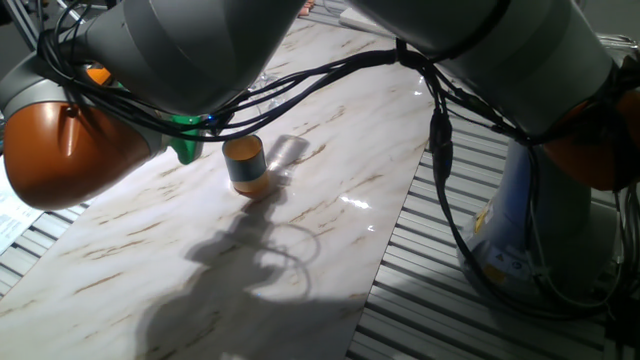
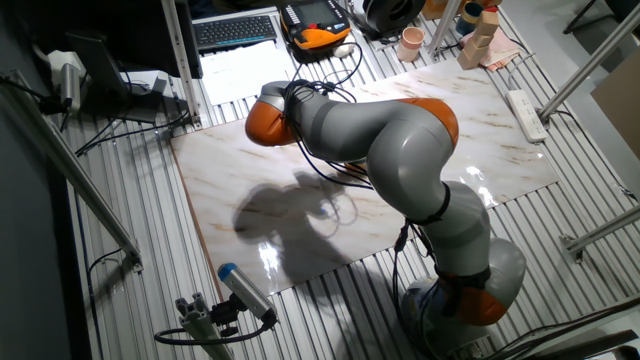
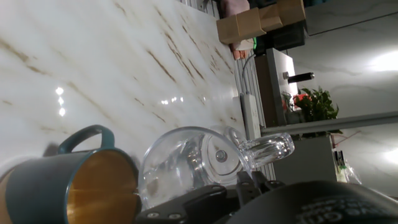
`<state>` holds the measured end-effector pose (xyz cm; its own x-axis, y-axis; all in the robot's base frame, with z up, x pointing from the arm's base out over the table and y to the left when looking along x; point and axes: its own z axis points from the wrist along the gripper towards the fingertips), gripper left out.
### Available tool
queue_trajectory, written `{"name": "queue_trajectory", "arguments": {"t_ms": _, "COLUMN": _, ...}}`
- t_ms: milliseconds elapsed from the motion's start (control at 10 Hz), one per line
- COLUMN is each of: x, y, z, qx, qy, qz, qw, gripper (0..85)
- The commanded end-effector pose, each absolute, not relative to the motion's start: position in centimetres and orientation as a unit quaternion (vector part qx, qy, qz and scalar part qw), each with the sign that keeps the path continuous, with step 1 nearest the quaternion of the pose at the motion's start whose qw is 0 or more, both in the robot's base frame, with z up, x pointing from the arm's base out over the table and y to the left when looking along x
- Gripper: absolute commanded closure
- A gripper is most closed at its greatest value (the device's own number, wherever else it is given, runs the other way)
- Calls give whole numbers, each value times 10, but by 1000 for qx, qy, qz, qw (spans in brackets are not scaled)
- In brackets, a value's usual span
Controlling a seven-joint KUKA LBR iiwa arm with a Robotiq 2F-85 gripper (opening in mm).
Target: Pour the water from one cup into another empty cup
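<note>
In the hand view the clear glass cup (image 3: 183, 165) lies tipped on its side close to the camera, its handle (image 3: 268, 147) pointing right. My gripper (image 3: 208, 198) is shut on it from below. The glass's mouth leans toward the teal cup (image 3: 74, 186), whose orange inside faces the camera just to its left. I cannot make out the water in the glass. In one fixed view the teal cup (image 1: 244, 164) stands upright on the marble top under the arm. The arm partly hides the gripper and the glass there, and hides both cups in the other fixed view.
The marble table top (image 1: 330, 210) ends at ribbed metal flooring (image 1: 440, 300) on the right. A pinkish cup (image 2: 411, 43) and cardboard boxes (image 3: 260, 22) stand at the far end. A power strip (image 2: 527, 112) lies beside the table. Cables (image 1: 440, 150) hang from the arm.
</note>
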<state>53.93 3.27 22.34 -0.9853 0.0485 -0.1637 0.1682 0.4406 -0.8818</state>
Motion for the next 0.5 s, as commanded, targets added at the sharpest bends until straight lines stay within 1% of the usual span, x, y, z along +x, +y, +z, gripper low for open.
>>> {"name": "queue_trajectory", "arguments": {"t_ms": 0, "x": 539, "y": 33, "z": 224, "qx": 67, "qy": 846, "qz": -526, "qw": 58, "gripper": 850}}
{"name": "queue_trajectory", "arguments": {"t_ms": 400, "x": 539, "y": 35, "z": 225, "qx": 70, "qy": 841, "qz": -533, "qw": 57, "gripper": 850}}
